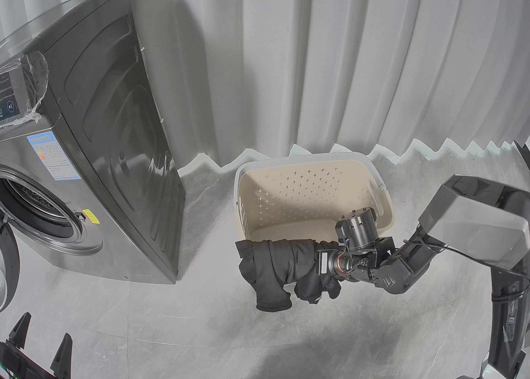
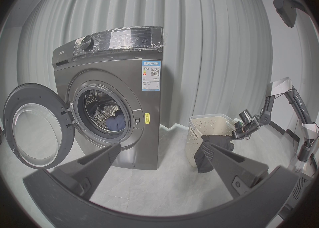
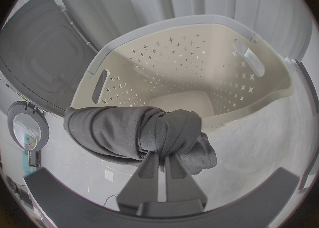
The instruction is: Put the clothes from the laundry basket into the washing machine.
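A cream laundry basket (image 1: 309, 160) stands on the floor before the curtain, and its inside looks bare (image 3: 186, 26). My right gripper (image 3: 161, 160) is shut on a dark grey garment (image 3: 133, 132). The garment (image 1: 276, 269) hangs over and just outside the basket's near rim, with my right gripper (image 1: 316, 264) beside it. The grey washing machine (image 1: 110, 137) stands to the left with its round door (image 2: 36, 125) swung open. A blue cloth (image 2: 116, 122) lies in the drum. My left gripper (image 1: 43, 341) is open, low and near the machine's front, holding nothing (image 2: 160, 145).
White curtains (image 1: 331, 54) hang behind the basket and the machine. Pale stone floor (image 1: 182, 319) stretches between the basket and the machine. The open door hangs on the machine's left side, away from the basket (image 2: 199, 129).
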You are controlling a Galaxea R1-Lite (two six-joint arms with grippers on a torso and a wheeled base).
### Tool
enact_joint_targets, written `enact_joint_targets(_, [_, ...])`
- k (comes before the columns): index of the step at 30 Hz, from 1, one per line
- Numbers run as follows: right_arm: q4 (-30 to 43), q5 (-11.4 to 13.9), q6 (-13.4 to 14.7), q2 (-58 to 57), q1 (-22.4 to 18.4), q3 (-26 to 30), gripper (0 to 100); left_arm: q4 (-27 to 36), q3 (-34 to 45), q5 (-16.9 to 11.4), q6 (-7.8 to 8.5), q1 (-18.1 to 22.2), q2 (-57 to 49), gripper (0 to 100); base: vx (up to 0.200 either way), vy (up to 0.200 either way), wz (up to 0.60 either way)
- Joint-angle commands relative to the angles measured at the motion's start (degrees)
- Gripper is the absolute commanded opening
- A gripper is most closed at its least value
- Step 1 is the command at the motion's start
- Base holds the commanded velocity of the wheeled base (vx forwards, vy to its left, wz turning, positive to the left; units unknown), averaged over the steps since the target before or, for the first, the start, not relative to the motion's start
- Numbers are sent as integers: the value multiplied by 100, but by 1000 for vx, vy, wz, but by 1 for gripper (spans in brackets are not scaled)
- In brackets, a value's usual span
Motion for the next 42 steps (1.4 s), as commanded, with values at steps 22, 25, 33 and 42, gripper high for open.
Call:
enact_joint_targets(22, [-134, -241, -80, -2226, 102, 1054, 0, 2, 92, -2, -2, 1, -75, 100, 0, 0, 0])
enact_joint_targets(25, [-152, -346, -343, -2507, 40, 1142, 0, 2, 92, -2, -2, 1, -84, 100, 0, 0, 0])
enact_joint_targets(33, [-477, -531, -510, -3430, 128, 1327, 0, 2, 92, -11, 7, 1, -75, 100, 0, 0, 0])
enact_joint_targets(42, [-495, -504, -590, -4362, 172, 1432, 0, 2, 92, -2, -2, 1, -75, 100, 0, 0, 0])
